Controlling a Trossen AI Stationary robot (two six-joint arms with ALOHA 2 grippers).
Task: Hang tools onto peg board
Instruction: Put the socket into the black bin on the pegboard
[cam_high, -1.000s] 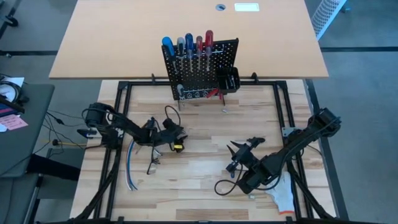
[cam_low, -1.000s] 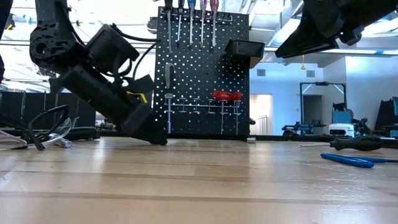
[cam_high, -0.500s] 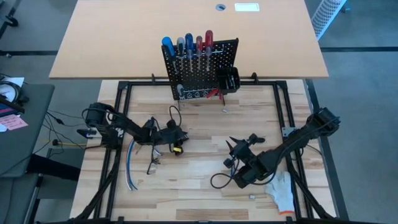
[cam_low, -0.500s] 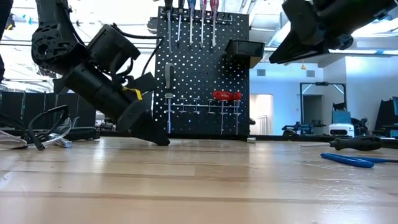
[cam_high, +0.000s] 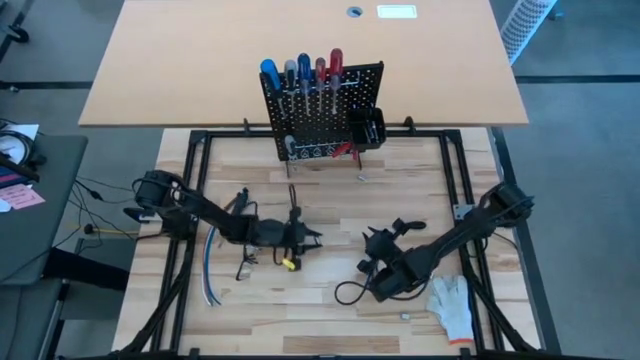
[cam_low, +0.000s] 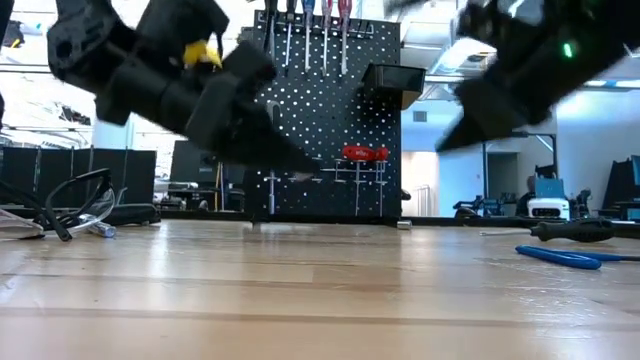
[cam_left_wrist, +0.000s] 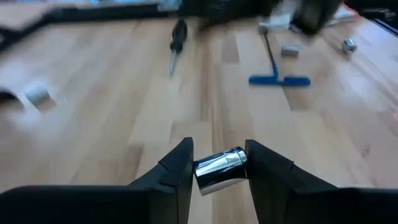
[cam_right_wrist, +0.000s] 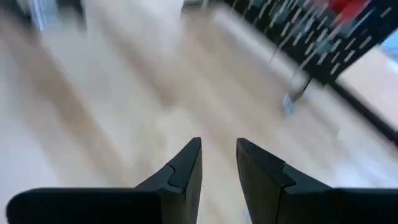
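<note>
I have the left gripper (cam_left_wrist: 219, 163) clamped on a small chrome socket (cam_left_wrist: 221, 169), its fingers pressing the shiny barrel from both sides; in the high view that gripper (cam_high: 305, 238) hangs over the table in front of the peg board (cam_high: 322, 112), a little to the left of the board's centre, and well clear of it; the right gripper (cam_right_wrist: 219, 163) is parted and holds nothing, and sits in front of the board too, toward its right side (cam_high: 375, 240). The board already carries a row of screwdrivers (cam_high: 302, 74) along its top and red-handled pliers (cam_low: 364, 153) lower down, beside its small black bin (cam_low: 391, 80). I judge this the carrying step, the socket lifted but not yet placed; next I need to swing the left arm toward the right gripper and hand the socket over to it; a blue T-handle key (cam_left_wrist: 278, 78) and a black screwdriver (cam_left_wrist: 176, 40) still lie on the wood (cam_left_wrist: 93, 124), waiting.
</note>
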